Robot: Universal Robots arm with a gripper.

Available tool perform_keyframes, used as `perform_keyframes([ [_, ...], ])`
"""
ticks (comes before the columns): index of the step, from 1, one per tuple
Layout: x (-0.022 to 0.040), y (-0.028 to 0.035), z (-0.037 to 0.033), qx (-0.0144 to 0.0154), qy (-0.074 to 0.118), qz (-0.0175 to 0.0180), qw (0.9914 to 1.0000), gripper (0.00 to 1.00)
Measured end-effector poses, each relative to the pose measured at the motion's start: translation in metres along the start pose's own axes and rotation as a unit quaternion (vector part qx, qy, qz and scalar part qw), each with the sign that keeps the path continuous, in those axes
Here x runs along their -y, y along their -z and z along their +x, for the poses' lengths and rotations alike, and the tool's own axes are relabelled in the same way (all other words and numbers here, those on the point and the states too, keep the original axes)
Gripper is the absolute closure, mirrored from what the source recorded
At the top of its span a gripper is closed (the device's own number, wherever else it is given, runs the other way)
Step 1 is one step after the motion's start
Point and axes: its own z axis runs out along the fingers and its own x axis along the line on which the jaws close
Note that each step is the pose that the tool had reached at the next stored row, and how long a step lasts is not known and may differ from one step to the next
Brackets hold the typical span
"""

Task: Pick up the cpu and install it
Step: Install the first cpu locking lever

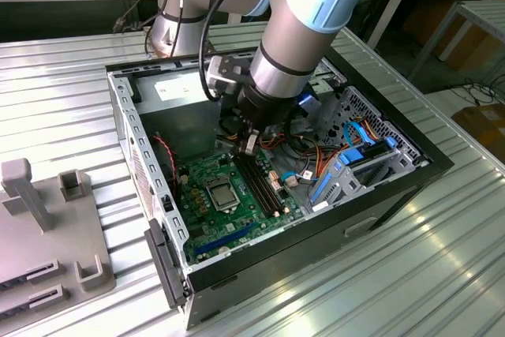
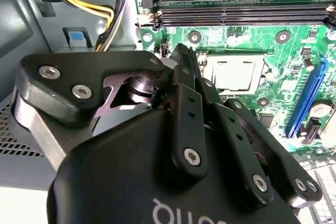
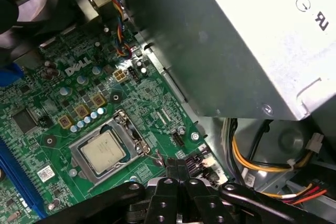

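The cpu (image 3: 104,152) lies in its socket near the middle of the green motherboard (image 1: 237,211), inside the open computer case (image 1: 410,171) on the counter. The pincer (image 3: 177,167) hangs just beside it, fingers together, empty. Any lowering should stay square and gentle.

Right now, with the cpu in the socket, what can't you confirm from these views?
- Pincer contents: in both wrist views the fingers look pressed together; anything between them is hidden by the fingers themselves.
- Cpu seating: it lies in the socket frame, but whether it is fully seated is too fine to tell.
- Motherboard far side in the exterior view: blocked by the arm.
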Motion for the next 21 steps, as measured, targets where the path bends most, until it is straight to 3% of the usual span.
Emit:
perform_keyframes([
  [3, -0.0012, 0.0000, 0.0007, -0.0012, 0.009, -0.0005, 0.99996, 0.89],
  [4, -0.0010, 0.0003, 0.0065, -0.0020, 0.017, -0.0010, 0.99986, 0.89],
  [5, 0.0067, 0.0019, 0.0184, -0.0030, 0.025, -0.0014, 0.99969, 0.89],
  [6, 0.0072, 0.0021, 0.0202, -0.0052, 0.044, -0.0024, 0.99904, 0.89],
  [7, 0.0064, 0.0021, 0.0221, -0.0090, 0.073, -0.0036, 0.99731, 0.89],
  [8, 0.0064, 0.0022, 0.0228, -0.0100, 0.081, -0.0038, 0.99665, 0.89],
  [16, 0.0076, 0.0024, 0.0252, -0.0152, 0.110, -0.0021, 0.99381, 0.89],
  [21, 0.0078, 0.0024, 0.0256, -0.0188, 0.146, -0.0026, 0.98916, 0.89],
])
